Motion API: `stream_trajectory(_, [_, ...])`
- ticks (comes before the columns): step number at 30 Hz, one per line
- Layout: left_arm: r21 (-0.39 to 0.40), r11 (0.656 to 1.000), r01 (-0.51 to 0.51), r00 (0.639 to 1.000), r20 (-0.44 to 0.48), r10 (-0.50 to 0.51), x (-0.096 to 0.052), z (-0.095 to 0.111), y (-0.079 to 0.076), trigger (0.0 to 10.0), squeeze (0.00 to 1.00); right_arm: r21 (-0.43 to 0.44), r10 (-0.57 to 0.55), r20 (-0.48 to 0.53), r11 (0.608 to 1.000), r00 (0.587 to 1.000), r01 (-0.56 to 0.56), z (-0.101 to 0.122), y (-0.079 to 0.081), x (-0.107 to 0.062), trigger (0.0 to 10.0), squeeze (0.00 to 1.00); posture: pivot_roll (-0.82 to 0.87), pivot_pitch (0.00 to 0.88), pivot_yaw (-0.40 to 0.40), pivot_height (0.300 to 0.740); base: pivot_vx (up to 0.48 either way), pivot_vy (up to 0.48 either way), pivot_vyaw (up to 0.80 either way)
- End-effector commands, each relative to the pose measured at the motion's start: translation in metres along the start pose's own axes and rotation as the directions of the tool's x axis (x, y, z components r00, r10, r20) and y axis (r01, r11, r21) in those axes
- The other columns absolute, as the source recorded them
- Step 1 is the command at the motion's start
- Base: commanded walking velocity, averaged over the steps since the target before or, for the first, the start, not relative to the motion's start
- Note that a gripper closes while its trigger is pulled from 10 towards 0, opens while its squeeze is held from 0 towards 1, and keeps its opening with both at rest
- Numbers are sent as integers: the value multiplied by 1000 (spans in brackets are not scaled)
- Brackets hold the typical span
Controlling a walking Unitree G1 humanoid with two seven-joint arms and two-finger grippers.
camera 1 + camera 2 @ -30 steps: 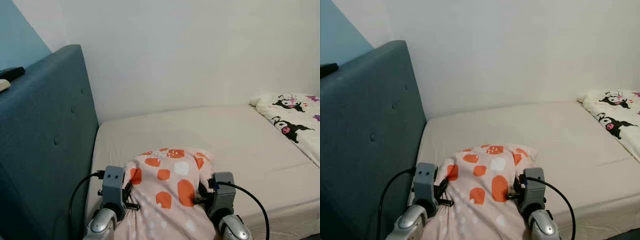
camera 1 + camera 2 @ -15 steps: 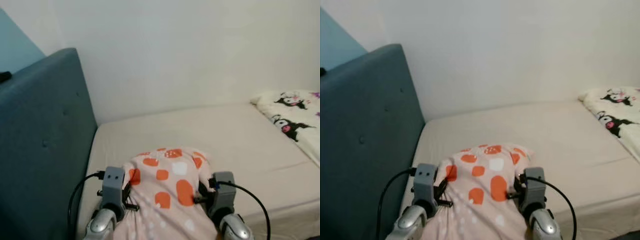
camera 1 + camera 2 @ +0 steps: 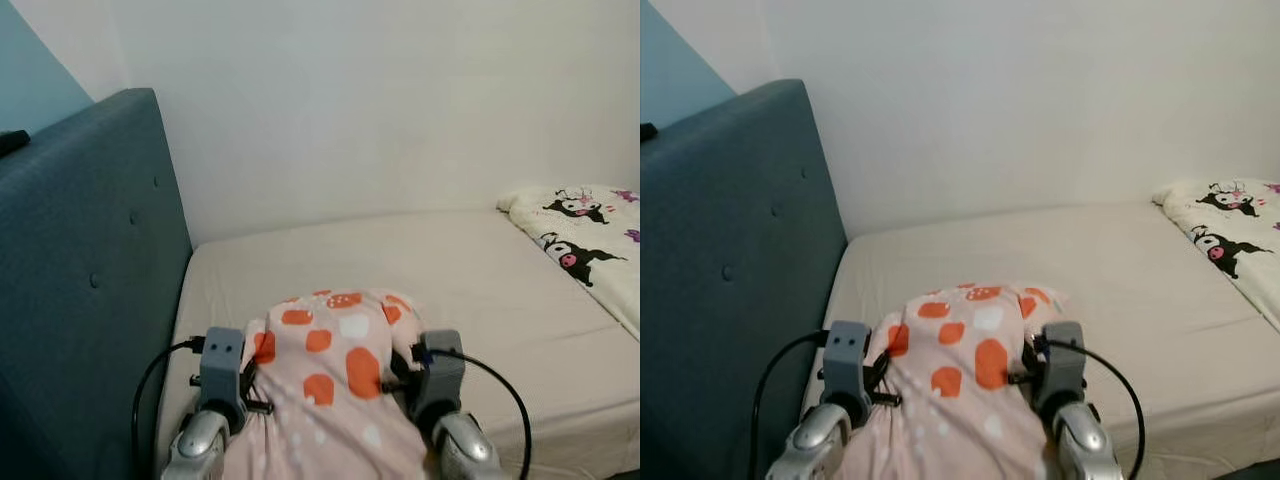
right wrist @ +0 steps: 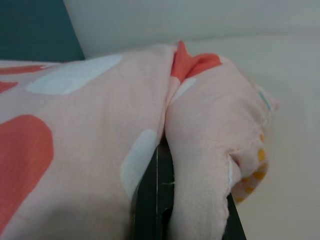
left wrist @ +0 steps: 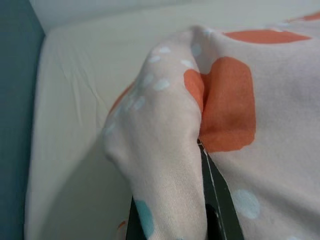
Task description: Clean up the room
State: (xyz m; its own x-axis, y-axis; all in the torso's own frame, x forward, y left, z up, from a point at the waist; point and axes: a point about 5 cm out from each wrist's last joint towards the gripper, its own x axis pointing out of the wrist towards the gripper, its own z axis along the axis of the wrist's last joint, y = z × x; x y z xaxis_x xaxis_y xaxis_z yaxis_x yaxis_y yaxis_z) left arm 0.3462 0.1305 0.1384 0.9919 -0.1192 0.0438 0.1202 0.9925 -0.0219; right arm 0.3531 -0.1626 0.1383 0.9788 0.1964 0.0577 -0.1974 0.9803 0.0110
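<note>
Pillow (image 3: 330,370), pale pink with orange and white patches, held up between both grippers above the near edge of the bed (image 3: 480,280). Far left: blue padded headboard (image 3: 90,260) with a dark object on its top edge, too little showing to identify. Left gripper (image 3: 252,388) pinches the pillow's left side; in the left wrist view its black fingers (image 5: 217,210) are closed on a fold of the fabric. Right gripper (image 3: 397,372) pinches the pillow's right side, fingers (image 4: 155,200) likewise clamped on a bunched fold. Beige sheet covers the mattress beyond. Far right: white blanket (image 3: 585,240) with black cartoon figures lying on the bed. White wall (image 3: 380,100) behind.
</note>
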Motion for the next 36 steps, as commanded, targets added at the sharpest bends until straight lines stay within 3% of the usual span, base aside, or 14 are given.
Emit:
stream_trajectory(1, [20,998,-63,997,42,62,3,9,11,10000,0,-2,1,61,1000,998,-1,12,-3,5,10000,0,7,135,-1,619,0,0,0])
stream_trajectory(6, [111,979,-173,985,42,170,30,29,21,10000,0,-48,57,65,997,996,-54,37,-2,33,10000,0,24,170,-15,619,0,0,0])
stream_trajectory(11, [183,949,-258,966,45,254,43,43,34,10000,0,-76,103,48,992,994,-99,48,3,46,10000,0,31,198,-14,619,0,0,0])
stream_trajectory(16, [248,875,-416,909,78,410,47,57,66,10000,0,-78,155,56,986,986,-150,65,14,60,10000,0,48,246,-8,619,0,0,0])
stream_trajectory(20, [247,854,-458,888,92,450,47,62,79,10000,0,-64,205,57,977,977,-201,67,21,64,10000,0,57,262,-6,619,0,0,0])
stream_trajectory(26, [158,836,-525,851,83,518,38,59,105,10000,0,-82,270,46,961,962,-266,61,32,63,10000,0,63,276,-8,619,0,0,0])
stream_trajectory(31, [127,836,-534,845,75,529,36,53,106,10000,0,-103,269,38,959,962,-264,60,33,64,10000,0,59,275,-10,619,0,0,0])
stream_trajectory(36, [108,864,-492,871,41,490,39,44,98,10000,0,-133,235,26,964,972,-229,59,32,65,10000,0,53,266,-10,619,0,0,0])
